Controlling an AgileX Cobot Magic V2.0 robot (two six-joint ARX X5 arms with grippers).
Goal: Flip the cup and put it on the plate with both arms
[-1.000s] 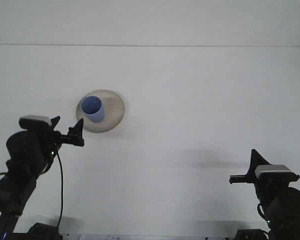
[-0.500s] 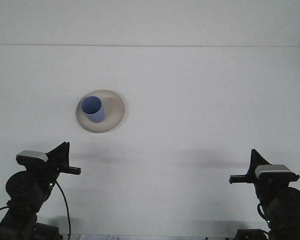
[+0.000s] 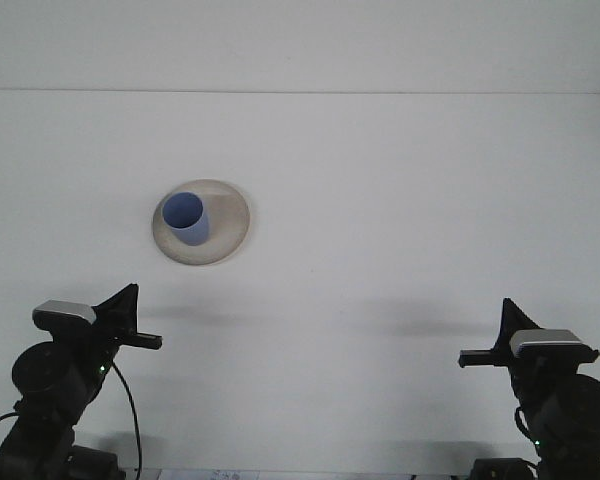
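Now your blue cup [image 3: 187, 217] stands upright, mouth up, on the beige plate [image 3: 232, 228], well clear of both grippers.

Your left gripper [image 3: 130, 322] sits low at the near left edge, the cup well ahead of its jaws and slightly right. Your right gripper [image 3: 488, 342] sits low at the near right, the cup far to its left and ahead. You cannot tell from here whether either pair of jaws is parted; neither holds anything on the white table [image 3: 400, 200].

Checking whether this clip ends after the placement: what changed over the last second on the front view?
The left gripper pulled back from beside the plate toward the robot's base, then settled. It holds nothing. The blue cup stayed standing mouth-up on the plate, and the right gripper did not move.
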